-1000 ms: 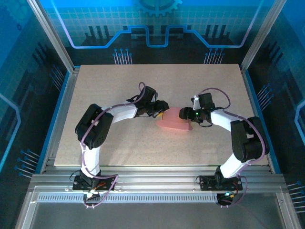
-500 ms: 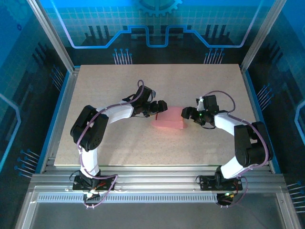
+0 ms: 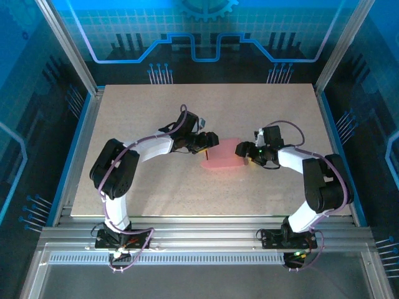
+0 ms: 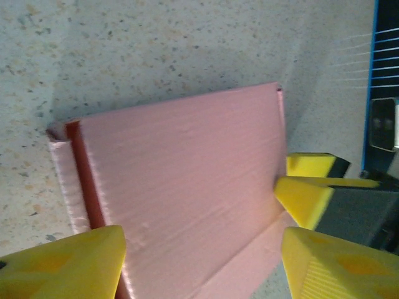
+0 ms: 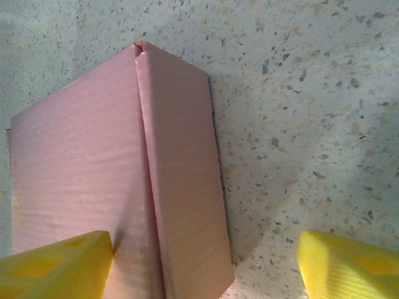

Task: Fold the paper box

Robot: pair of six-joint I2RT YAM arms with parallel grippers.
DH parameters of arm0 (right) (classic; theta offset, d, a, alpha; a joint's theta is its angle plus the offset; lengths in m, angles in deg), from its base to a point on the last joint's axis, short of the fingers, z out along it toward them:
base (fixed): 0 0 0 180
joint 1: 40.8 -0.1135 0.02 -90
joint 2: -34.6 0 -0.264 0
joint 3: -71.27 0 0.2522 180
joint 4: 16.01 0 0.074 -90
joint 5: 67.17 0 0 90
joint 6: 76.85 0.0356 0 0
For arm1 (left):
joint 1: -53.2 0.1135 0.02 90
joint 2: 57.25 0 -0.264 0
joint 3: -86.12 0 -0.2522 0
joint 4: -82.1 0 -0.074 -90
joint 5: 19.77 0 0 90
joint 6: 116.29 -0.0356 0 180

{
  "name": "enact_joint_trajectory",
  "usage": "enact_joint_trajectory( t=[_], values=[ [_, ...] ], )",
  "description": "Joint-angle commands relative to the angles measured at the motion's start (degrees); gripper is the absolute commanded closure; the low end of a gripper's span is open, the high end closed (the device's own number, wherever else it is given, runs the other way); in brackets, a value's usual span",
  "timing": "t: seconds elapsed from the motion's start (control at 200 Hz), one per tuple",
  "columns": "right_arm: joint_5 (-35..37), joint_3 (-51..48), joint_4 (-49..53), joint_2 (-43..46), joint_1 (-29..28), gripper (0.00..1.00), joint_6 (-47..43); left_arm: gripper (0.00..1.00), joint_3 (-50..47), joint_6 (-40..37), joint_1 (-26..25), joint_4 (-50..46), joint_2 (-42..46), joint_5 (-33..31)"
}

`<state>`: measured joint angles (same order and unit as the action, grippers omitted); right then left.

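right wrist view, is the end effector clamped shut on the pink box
No, the right end effector is open: one yellow finger is by the pink box, the other over bare table, clear of it.

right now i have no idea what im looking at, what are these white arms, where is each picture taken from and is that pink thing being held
These are two white robot arms bolted at the near edge of a speckled table; each ends in a two-finger claw. The wide picture is from a fixed camera above and behind them: left claw on the left, right claw on the right. The two close-ups come from wrist cameras, hence the yellow fingers at the bottom. The pink thing between the claws is the paper box, folded up and lying on the table. The right claw is open: one finger is at the box, the other well clear. The left claw straddles the box; whether it pinches it, I cannot tell.
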<state>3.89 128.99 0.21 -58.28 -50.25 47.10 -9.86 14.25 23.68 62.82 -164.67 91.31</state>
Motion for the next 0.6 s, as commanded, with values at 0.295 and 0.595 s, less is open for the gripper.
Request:
enact_joint_trajectory(
  t=[0.295,0.595],
  values=[
    [-1.5,2.4,-0.9,-2.6,-0.7,0.22,0.8,0.37,-1.3,-1.5,1.2,-7.5,5.3,-8.3],
    [-1.6,2.4,-1.3,-2.8,-0.8,0.23,1.5,0.43,-1.5,4.7,-1.3,-8.5,1.1,-9.3]
  ],
)
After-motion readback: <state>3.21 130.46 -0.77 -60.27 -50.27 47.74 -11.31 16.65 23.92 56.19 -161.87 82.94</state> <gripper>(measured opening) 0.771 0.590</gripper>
